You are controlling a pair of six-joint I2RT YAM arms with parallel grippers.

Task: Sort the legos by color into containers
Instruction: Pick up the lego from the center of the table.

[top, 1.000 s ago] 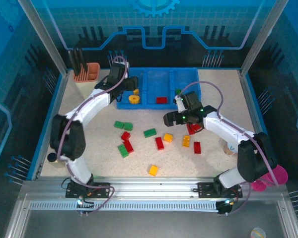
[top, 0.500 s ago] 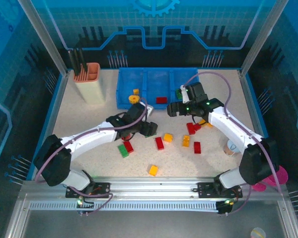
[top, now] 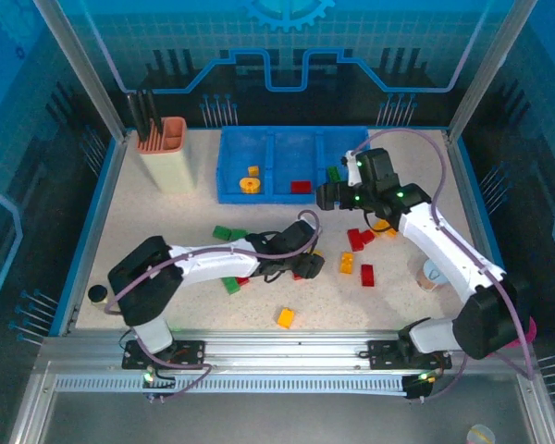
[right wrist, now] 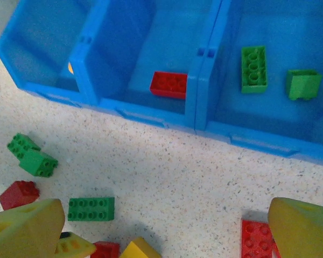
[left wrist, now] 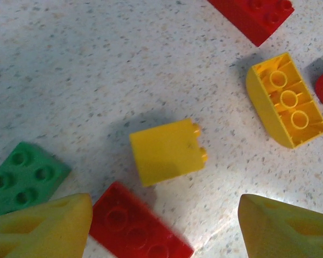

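Note:
The blue tray [top: 291,139] holds a yellow ring [top: 250,184] on the left, a red brick [right wrist: 169,84] in the middle compartment and two green bricks [right wrist: 253,69] on the right. Loose legos lie on the table. My left gripper [left wrist: 167,236] hangs open low over a yellow brick [left wrist: 167,151] and a red brick [left wrist: 140,226], with a green brick [left wrist: 24,177] to its left. In the top view the left gripper [top: 305,264] is mid-table. My right gripper [top: 326,196] is open and empty just in front of the tray's right compartment, above bare table [right wrist: 167,177].
A beige holder with an orange cup [top: 166,153] stands at the back left. A small cup [top: 430,275] and a pink cup [top: 513,333] sit at the right. More bricks lie around: yellow [top: 285,317], orange [top: 346,263], red [top: 367,275], green [top: 222,233].
My left arm has swung from the tray's left compartment down to the middle of the table, over the loose bricks. The right gripper has moved up toward the tray.

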